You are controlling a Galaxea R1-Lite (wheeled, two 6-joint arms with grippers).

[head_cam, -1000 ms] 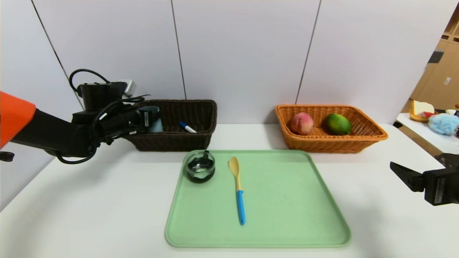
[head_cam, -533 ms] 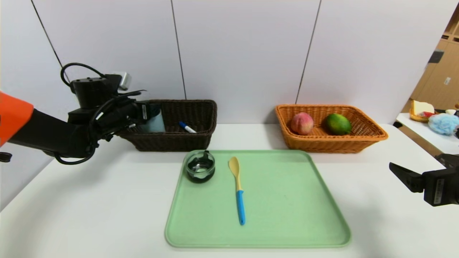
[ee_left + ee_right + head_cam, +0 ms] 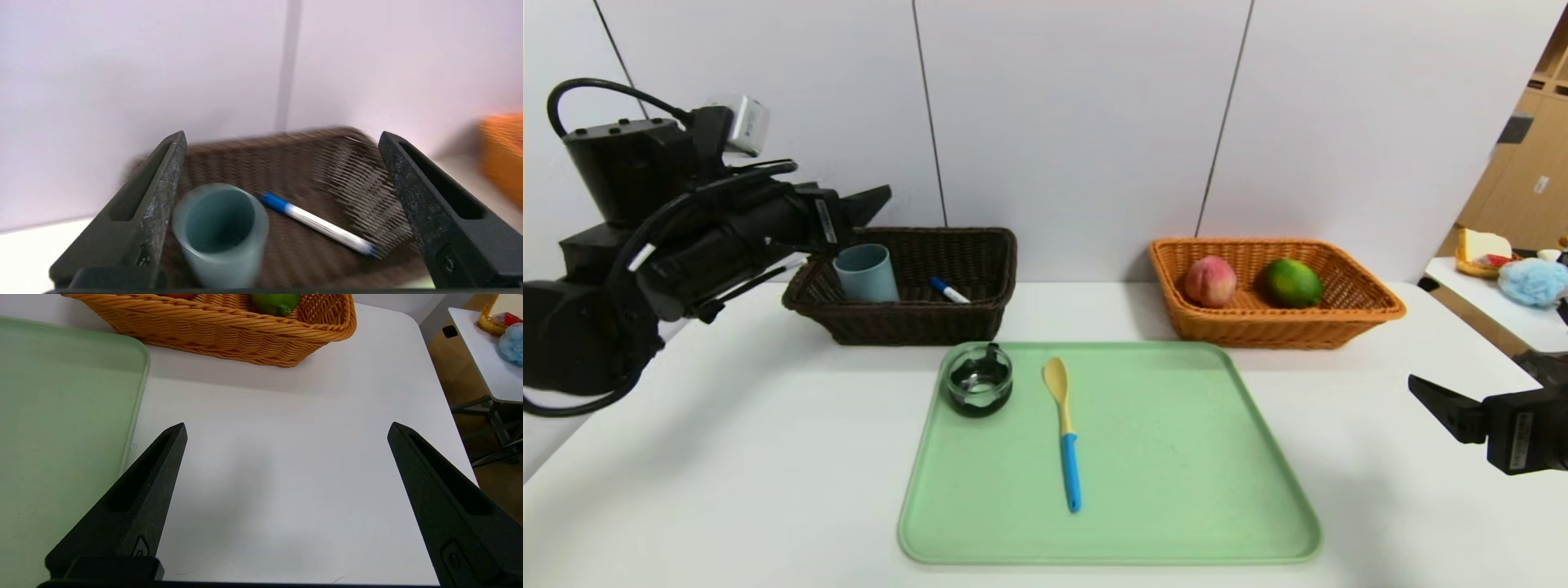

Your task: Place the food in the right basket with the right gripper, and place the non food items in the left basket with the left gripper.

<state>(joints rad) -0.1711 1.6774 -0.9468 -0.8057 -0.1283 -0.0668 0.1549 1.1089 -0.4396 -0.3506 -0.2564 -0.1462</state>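
Both jaws gape empty: left gripper (image 3: 870,200) above the dark basket (image 3: 980,245) holding cup (image 3: 866,273) and marker (image 3: 949,290); right gripper (image 3: 1429,392) beside the green tray (image 3: 1176,457). Jar (image 3: 979,380) and spoon (image 3: 1063,433) lie unobstructed on the tray.

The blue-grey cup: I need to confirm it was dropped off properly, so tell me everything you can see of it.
The blue-grey cup is a plain, matte, plastic-looking tumbler without a handle, its mouth a little wider than its base. It stands upright, mouth up and empty, in the left end of the dark brown basket. The white marker lies apart from it on the basket floor. The left gripper is open above it, not touching.
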